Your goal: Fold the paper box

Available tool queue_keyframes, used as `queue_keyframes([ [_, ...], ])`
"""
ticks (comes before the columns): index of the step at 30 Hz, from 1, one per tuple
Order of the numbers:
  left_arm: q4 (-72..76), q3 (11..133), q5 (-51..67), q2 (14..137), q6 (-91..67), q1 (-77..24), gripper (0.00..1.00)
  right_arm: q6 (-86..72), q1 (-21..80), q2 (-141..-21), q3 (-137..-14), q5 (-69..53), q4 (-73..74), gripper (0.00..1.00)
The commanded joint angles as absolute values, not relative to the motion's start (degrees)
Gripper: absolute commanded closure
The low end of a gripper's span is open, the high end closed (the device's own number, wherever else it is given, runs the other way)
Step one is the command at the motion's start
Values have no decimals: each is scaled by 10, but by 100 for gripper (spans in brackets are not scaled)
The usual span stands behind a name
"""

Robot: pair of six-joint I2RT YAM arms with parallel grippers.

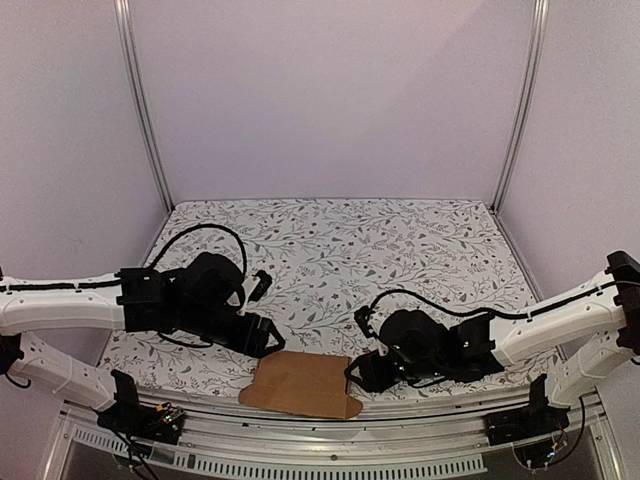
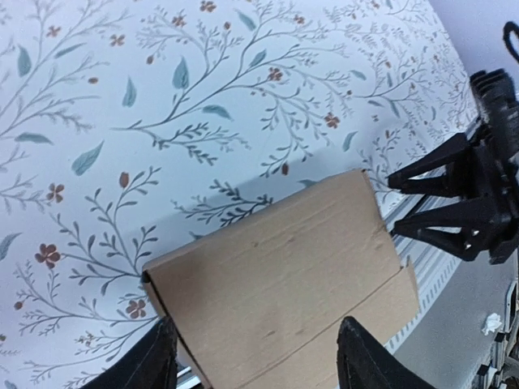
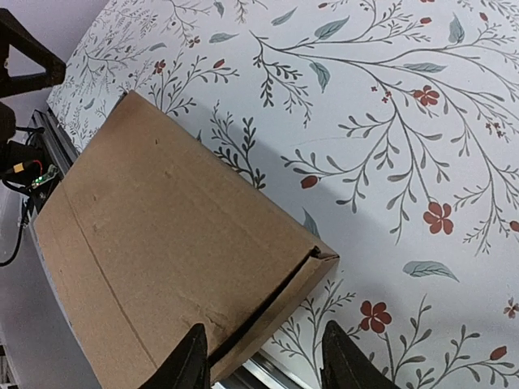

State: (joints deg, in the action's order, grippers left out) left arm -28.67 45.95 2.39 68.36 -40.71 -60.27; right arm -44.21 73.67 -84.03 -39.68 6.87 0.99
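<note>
You had soft, even light from overhead, rather dim in the top view and with a lilac cast. The paper box (image 2: 276,267) threw a faint grey shadow on the floral cloth (image 2: 243,81). The near rail (image 1: 430,425) curved under wide-angle distortion.

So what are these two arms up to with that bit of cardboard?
They are meant to fold a paper box. It lies flat at the near edge of the table, between the two arms. The left tool is at one end and the right tool at the other. Both are open and neither is gripping it.
</note>
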Motion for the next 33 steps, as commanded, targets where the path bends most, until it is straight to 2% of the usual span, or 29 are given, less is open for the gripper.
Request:
queue_keyframes([
  [1, -288, 390, 81, 666, -432, -563, 30, -471, 731, -879, -423, 26, -11, 52],
  [7, -199, 317, 177, 657, -467, -524, 24, -501, 731, -922, -429, 18, -22, 52],
  [14, -115, 275, 227, 697, -493, -514, 25, -537, 730, -936, -417, 41, -32, 56],
  [18, -96, 274, 227, 712, -494, -510, 32, -542, 724, -930, -410, 52, -32, 61],
  [21, -92, 278, 226, 718, -493, -502, 41, -549, 713, -921, -399, 61, -32, 69],
  [26, -54, 281, 228, 737, -502, -493, 55, -550, 696, -906, -395, 74, -32, 75],
  [33, 2, 288, 218, 786, -506, -484, 60, -537, 660, -902, -394, 79, -34, 89],
])
